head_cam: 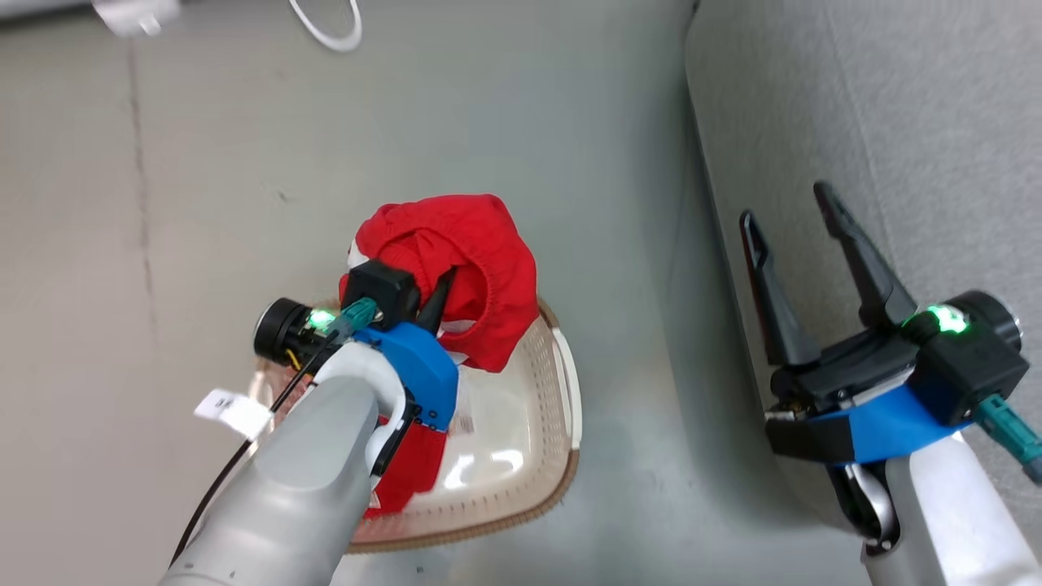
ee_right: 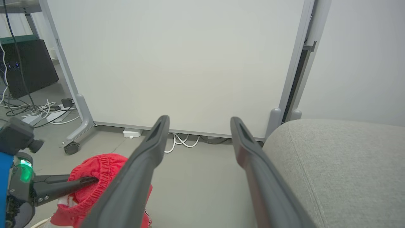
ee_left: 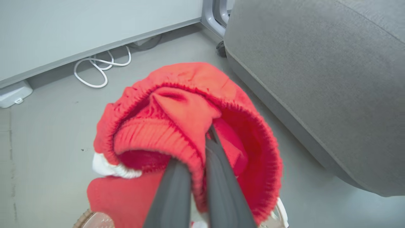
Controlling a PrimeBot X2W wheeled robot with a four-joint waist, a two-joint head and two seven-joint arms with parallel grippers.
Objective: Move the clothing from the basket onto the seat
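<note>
My left gripper [head_cam: 444, 285] is shut on the red clothing [head_cam: 468, 260], a bunched bundle with an elastic waistband, lifted above the basket [head_cam: 566, 382]. In the left wrist view its fingers [ee_left: 180, 186] pinch a fold of that clothing [ee_left: 190, 104] and the waistband loops round them. More red cloth [head_cam: 411, 476] lies in the cream basket under my left arm. The grey seat [head_cam: 920, 122] fills the right side. My right gripper [head_cam: 794, 207] hangs open over the seat's edge with nothing between its fingers. The right wrist view has its spread gripper [ee_right: 197, 122], the held clothing [ee_right: 98, 167] and the seat [ee_right: 341, 158].
Grey floor [head_cam: 505, 106] lies between basket and seat. A white cable [ee_left: 98, 68] coils at the foot of a wheeled white panel [ee_right: 177, 60]. A white power block [ee_left: 14, 93] sits on the floor at the left. Dark equipment and cables [ee_right: 27, 66] stand far left.
</note>
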